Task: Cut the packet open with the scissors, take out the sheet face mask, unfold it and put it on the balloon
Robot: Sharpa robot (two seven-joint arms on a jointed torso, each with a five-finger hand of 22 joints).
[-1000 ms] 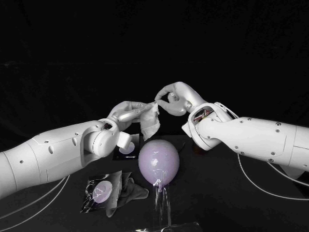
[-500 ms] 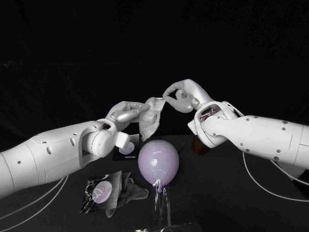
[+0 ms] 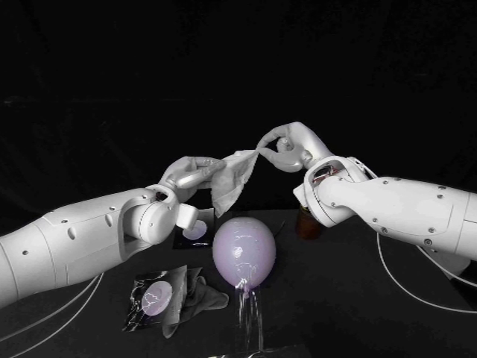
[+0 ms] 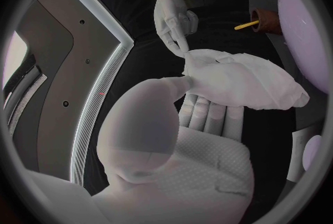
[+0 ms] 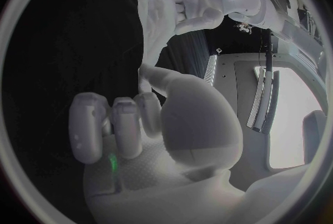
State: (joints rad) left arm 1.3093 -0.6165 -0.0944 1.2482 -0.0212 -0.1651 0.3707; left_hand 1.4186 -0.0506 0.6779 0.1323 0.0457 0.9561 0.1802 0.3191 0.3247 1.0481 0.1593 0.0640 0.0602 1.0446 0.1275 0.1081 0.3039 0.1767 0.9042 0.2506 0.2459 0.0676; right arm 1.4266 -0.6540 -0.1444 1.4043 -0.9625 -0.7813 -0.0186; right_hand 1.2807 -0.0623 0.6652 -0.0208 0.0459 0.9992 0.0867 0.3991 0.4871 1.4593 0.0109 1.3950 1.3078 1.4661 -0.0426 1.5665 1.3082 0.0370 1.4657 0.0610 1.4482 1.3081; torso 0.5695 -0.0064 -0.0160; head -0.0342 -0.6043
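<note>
One mask (image 3: 233,175), white and still creased, hangs in the air above the balloon (image 3: 245,250), not touching it. Its upper edge is stretched between the two hands.

The left hand (image 3: 192,173) has its fingers closed on the mask's left part. In its wrist view the cloth lies bunched over the fingertips. The right hand (image 3: 285,145) pinches the opposite corner between thumb and a finger, with the other fingers curled. So both hands are holding the mask.

Change over the last second: the right hand has drawn sideways, away from the left, taking its corner with it. The top edge, which was crumpled between hands almost touching, now runs as a short span. The lower part still hangs in folds below the left hand, just above the balloon's top. The left hand has hardly shifted.

We judge the unfolding as under way but not done. The sheet is opened along one edge only, and the face shape cannot yet be made out.

The balloon stands upright on its clear stand at the middle of the counter (image 3: 357,298), as before. The packet (image 3: 158,294) lies open and emptied at the front left of the counter, unmoved.
</note>
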